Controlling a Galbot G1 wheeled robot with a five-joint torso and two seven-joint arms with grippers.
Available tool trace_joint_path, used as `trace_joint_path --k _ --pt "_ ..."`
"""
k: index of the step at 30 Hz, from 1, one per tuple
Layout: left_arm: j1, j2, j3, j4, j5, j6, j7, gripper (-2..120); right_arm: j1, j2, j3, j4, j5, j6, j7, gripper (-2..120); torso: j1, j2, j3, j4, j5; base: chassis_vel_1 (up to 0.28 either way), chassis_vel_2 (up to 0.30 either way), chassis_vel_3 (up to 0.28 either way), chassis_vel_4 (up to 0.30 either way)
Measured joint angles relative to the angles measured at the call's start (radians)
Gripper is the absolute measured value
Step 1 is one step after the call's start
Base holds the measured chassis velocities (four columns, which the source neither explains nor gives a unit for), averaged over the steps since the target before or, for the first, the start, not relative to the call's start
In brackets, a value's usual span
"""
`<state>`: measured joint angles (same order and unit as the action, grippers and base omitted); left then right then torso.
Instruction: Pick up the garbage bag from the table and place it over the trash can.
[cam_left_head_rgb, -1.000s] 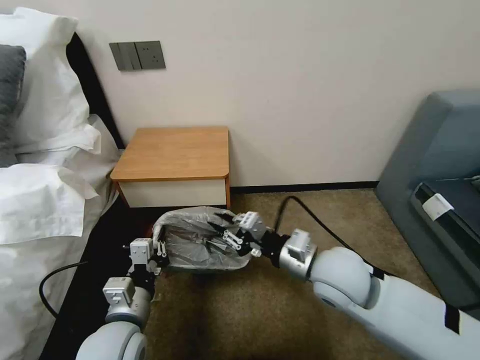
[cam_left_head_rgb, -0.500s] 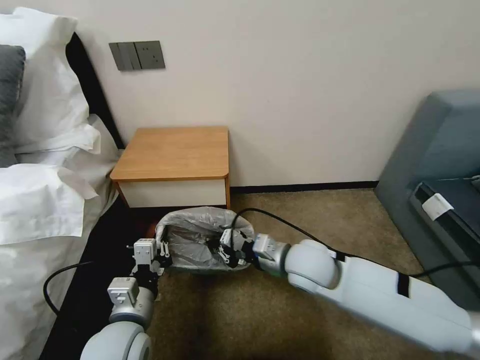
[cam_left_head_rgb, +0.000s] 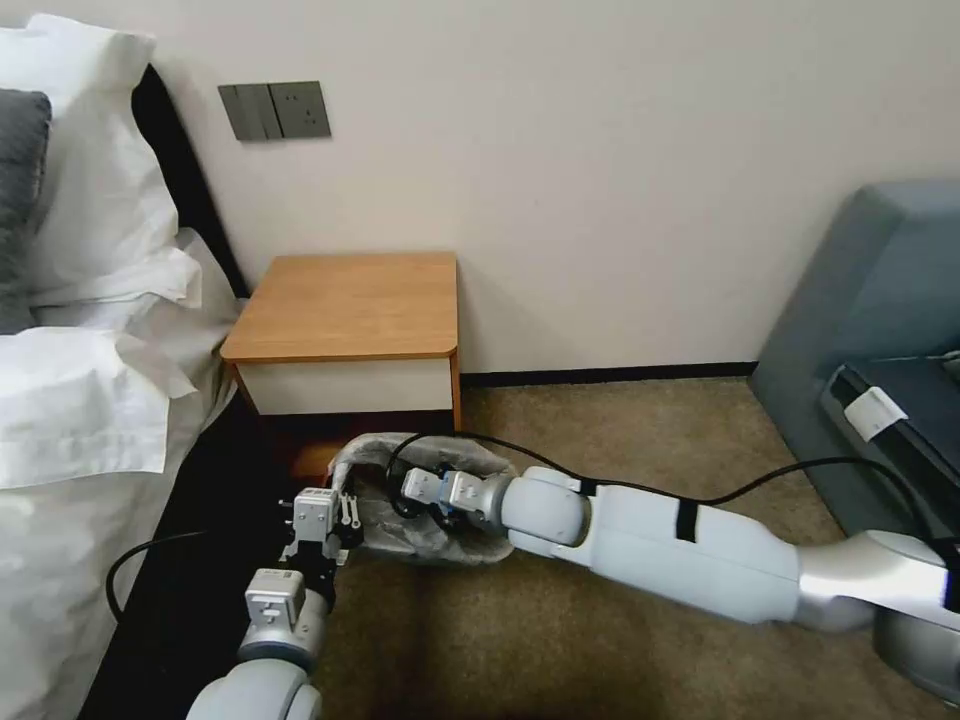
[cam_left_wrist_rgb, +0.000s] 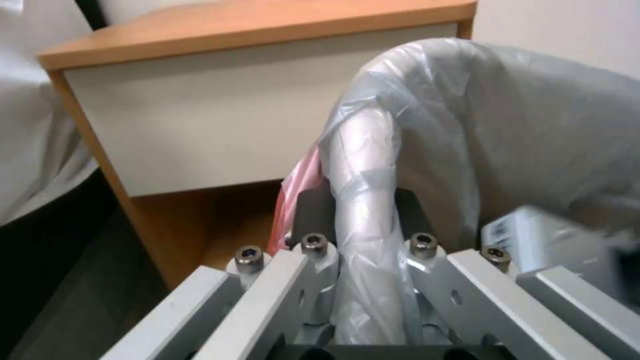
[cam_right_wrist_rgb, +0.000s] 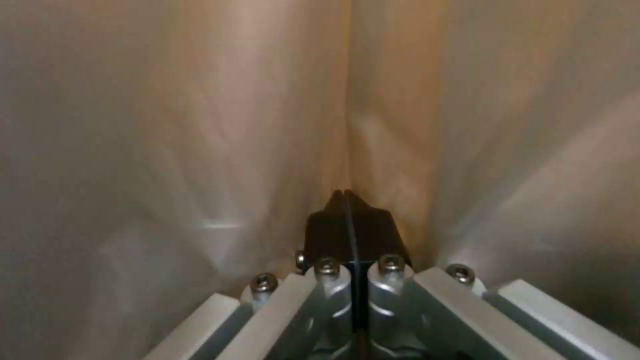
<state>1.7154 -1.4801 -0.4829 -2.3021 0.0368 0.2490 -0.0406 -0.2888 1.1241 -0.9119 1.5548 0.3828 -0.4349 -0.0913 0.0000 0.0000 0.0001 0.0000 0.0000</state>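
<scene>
Left gripper (cam_left_wrist_rgb: 357, 240) fingers clamp the garbage bag (cam_left_wrist_rgb: 467, 130) rim; right gripper (cam_right_wrist_rgb: 347, 200) fingers press together inside.

Crinkly glossy plastic garbage bag (cam_left_head_rgb: 400, 525); matt wooden table (cam_left_head_rgb: 350, 305)

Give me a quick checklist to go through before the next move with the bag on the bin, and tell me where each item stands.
1. Left gripper clamped on the bagged rim of the trash can: ok.
2. Right gripper with pads pressed together, deep inside the garbage bag: ok.
3. Bag draped over the rim on the table side: ok.
4. Bag over the rim nearest the robot: ok.
5. Bag pushed down to the bin's bottom: cannot tell.
6. Table top free of the bag: ok.
</scene>
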Motion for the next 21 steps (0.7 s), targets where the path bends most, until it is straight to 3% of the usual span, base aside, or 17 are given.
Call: trace_joint_path --k 9,21 --pt "-0.003 -0.004 -0.006 0.013 -0.001 -0.004 -0.004 7 -0.011 -0.012 0.02 0.018 -0.005 0.012 0.001 0 0.0 0.0 0.0 0.0 0.0 0.0 0.0 0.0 0.0" --pt "-0.034 -0.008 -0.042 0.072 -0.067 0.007 -0.018 7 -0.097 -0.13 0.154 0.23 0.027 0.037 0.002 0 0.0 0.0 0.0 0.0001 0.0001 0.0 0.0 0.0 0.0"
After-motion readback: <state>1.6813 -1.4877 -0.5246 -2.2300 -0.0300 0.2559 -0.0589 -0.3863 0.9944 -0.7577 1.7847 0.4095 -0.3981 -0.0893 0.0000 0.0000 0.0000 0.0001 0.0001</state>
